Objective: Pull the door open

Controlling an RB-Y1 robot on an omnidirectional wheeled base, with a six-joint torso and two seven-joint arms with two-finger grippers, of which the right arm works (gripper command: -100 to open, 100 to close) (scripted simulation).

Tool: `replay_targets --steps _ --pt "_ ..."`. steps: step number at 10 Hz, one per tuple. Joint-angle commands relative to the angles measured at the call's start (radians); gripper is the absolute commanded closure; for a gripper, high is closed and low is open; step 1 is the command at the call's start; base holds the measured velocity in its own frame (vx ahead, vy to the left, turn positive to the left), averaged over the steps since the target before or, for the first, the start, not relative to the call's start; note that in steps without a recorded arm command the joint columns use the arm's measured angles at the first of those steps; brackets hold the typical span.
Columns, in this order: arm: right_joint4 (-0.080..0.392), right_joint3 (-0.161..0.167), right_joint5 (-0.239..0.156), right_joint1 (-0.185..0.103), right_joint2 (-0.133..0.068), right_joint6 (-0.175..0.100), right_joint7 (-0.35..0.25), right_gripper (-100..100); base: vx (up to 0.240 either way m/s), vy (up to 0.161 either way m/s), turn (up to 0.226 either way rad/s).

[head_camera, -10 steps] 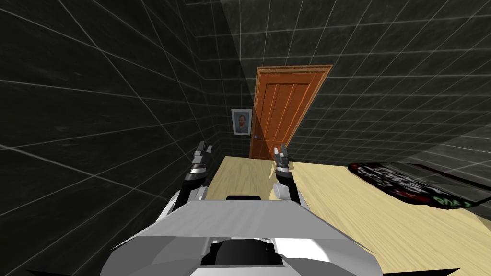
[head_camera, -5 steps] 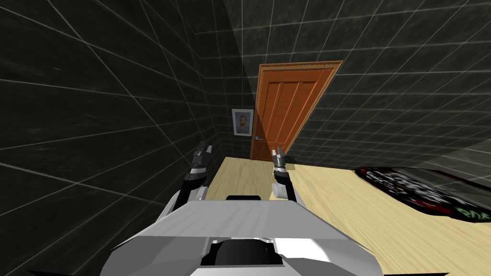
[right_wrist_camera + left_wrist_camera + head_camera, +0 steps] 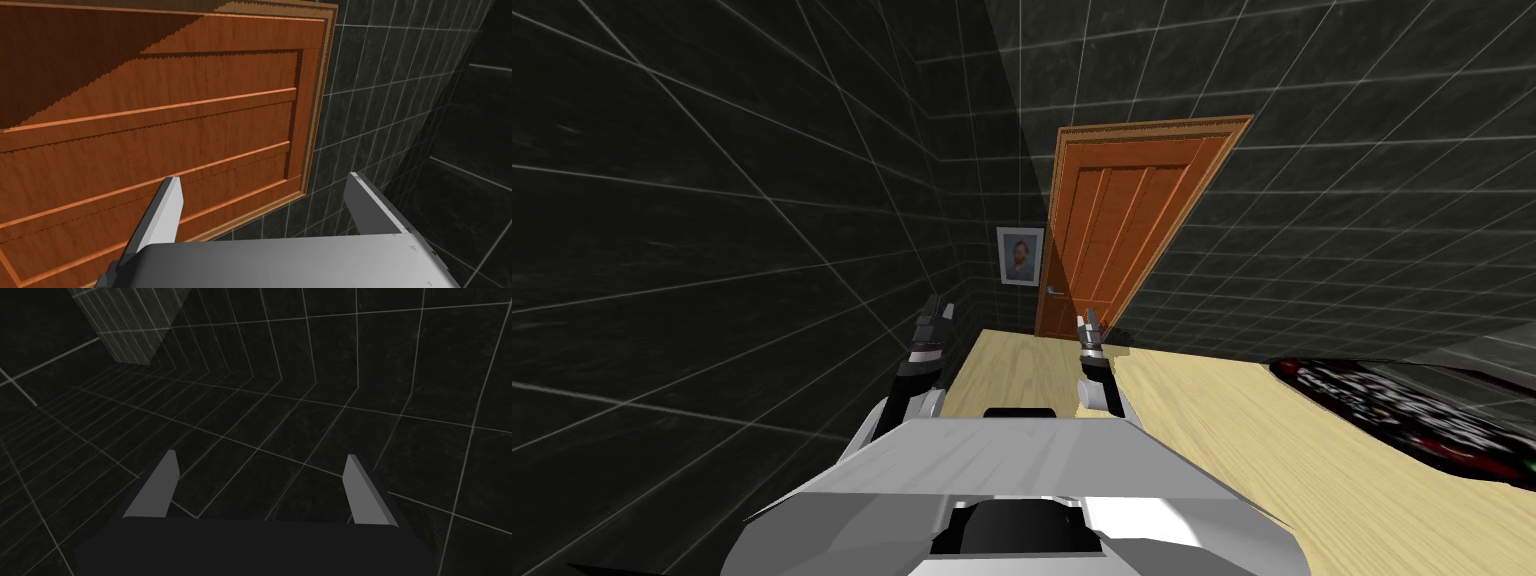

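Wooden panelled door (image 3: 1122,230) sits shut in its frame at the far end of the dark-tiled room, with a small metal handle (image 3: 1053,291) on the edge nearest a framed portrait (image 3: 1019,255). Right claw (image 3: 265,177) is open, fingers spread, aimed at the door's panels and apart from them. Left claw (image 3: 260,458) is open too, raised beside the dark tiled wall (image 3: 712,200). A dark patterned rug (image 3: 1412,410) lies on the pale wood floor (image 3: 1232,440)
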Motion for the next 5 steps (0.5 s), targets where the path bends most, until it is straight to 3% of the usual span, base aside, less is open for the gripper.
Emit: replay_targets --steps 1,5 --pt "0.05 -0.001 -0.01 -0.014 -0.005 -0.01 0.0 -100 0.109 0.002 0.048" --pt "0.146 -0.005 -0.03 -0.049 -0.016 -0.025 -0.001 -100 0.07 -0.008 0.03"
